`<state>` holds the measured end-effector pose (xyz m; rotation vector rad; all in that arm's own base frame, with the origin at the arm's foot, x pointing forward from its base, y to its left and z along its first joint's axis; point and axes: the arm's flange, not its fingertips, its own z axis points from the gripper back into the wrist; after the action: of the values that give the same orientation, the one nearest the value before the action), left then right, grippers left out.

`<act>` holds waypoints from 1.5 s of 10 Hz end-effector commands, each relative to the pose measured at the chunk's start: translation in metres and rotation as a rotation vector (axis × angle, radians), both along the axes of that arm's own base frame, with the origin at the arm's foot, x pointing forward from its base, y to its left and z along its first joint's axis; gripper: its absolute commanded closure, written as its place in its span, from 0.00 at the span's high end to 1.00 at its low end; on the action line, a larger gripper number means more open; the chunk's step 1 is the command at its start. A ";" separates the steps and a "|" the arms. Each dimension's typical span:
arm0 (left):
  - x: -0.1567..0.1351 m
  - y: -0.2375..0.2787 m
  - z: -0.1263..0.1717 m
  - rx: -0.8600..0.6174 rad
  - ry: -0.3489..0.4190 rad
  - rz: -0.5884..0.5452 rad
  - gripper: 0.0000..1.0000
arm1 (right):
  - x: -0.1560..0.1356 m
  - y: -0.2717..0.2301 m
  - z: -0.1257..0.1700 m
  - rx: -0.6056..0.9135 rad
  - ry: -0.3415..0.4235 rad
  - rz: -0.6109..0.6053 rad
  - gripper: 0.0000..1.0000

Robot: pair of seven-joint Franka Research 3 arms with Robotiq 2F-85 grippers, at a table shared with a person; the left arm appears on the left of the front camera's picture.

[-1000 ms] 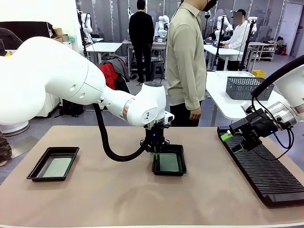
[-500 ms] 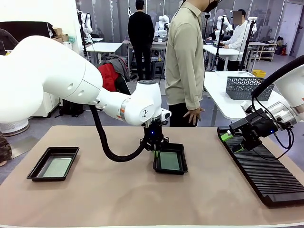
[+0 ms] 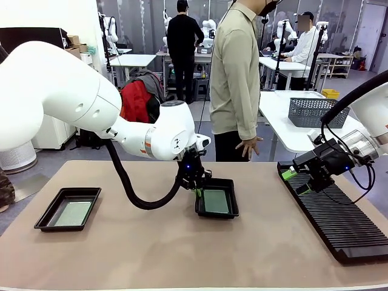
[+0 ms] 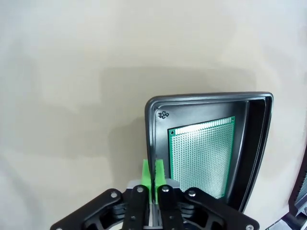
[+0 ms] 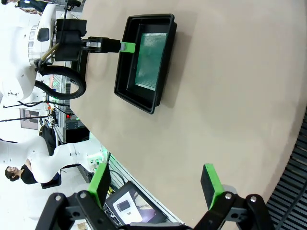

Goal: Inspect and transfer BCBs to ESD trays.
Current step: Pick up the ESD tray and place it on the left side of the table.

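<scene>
Our left end effector (image 3: 198, 190) sits at the left rim of the middle tray (image 3: 231, 212), its pads pressed together on that thin rim, as the left wrist view shows: the green tips (image 4: 154, 173) meet on the tray wall (image 4: 149, 139). A green board (image 3: 216, 202) lies flat on this tray's floor, square to the walls and apart from the rim. A second tray (image 3: 46, 219) rests well apart at the left of the tabletop (image 3: 157, 254), with a paler board (image 3: 73, 213) lying in it.

Our right end effector (image 3: 301, 181) hovers over the black slotted rack (image 3: 339, 224) at the right, its jaws wide apart and holding nothing; its own camera shows both green pads (image 5: 100, 183) spread with tabletop, the table's edge and things beyond it between them.

We judge that the step in hand is repositioning the middle tray by its rim. To do it well we should keep the tray's floor level, so the loose board cannot slide toward a wall or ride up over the flare. A slow, straight drag or a low lift suits a pinch on one edge, since the far side of the tray is unsupported and may sag or twist. We should watch that the pads hold the rim alone and do not touch the board, and release only once the tray sits flat on the tabletop
</scene>
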<state>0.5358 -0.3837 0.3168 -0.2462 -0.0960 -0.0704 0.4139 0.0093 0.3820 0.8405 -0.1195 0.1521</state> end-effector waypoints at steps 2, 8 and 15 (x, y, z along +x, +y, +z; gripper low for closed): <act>-0.009 0.022 0.005 -0.091 -0.014 -0.028 0.00 | -0.003 0.001 0.001 0.000 0.002 -0.004 1.00; -0.034 0.083 0.037 -0.097 -0.049 -0.037 0.00 | -0.003 0.001 0.001 0.000 0.002 -0.004 1.00; -0.065 0.195 0.036 -0.061 -0.049 -0.022 0.00 | -0.003 0.001 0.001 0.000 0.002 -0.004 1.00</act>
<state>0.4814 -0.2047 0.3545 -0.2811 -0.1408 -0.0797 0.4136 0.0093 0.3817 0.8399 -0.1188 0.1516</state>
